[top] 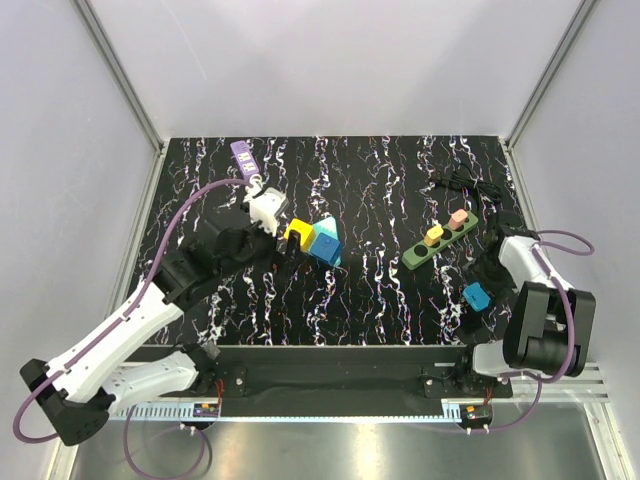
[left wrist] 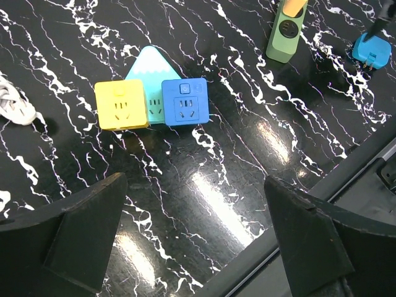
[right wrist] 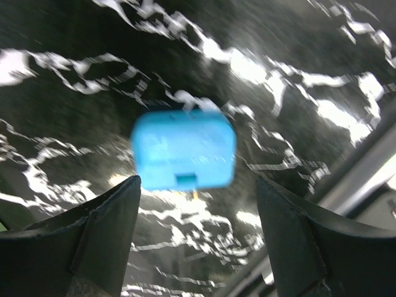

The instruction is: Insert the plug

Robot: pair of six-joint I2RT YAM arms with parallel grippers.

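Note:
A small blue plug (right wrist: 184, 150) lies on the black marbled table, blurred, just ahead of my right gripper (right wrist: 198, 241). That gripper is open and empty, with the plug beyond its fingertips, not between them. In the top view the plug (top: 476, 295) lies at the near right beside the right gripper (top: 488, 277). A cluster of yellow (left wrist: 121, 105), teal (left wrist: 150, 68) and blue (left wrist: 184, 102) socket blocks sits at the table's middle (top: 312, 240). My left gripper (left wrist: 195, 241) is open and empty, high above the table.
A green power strip (top: 440, 245) holding yellow and pink plugs lies right of the middle. A purple strip (top: 243, 155) and a white adapter (top: 265, 207) with its cable sit at the back left. A black cable (top: 470, 185) lies at the back right. The table's front edge is close to the plug.

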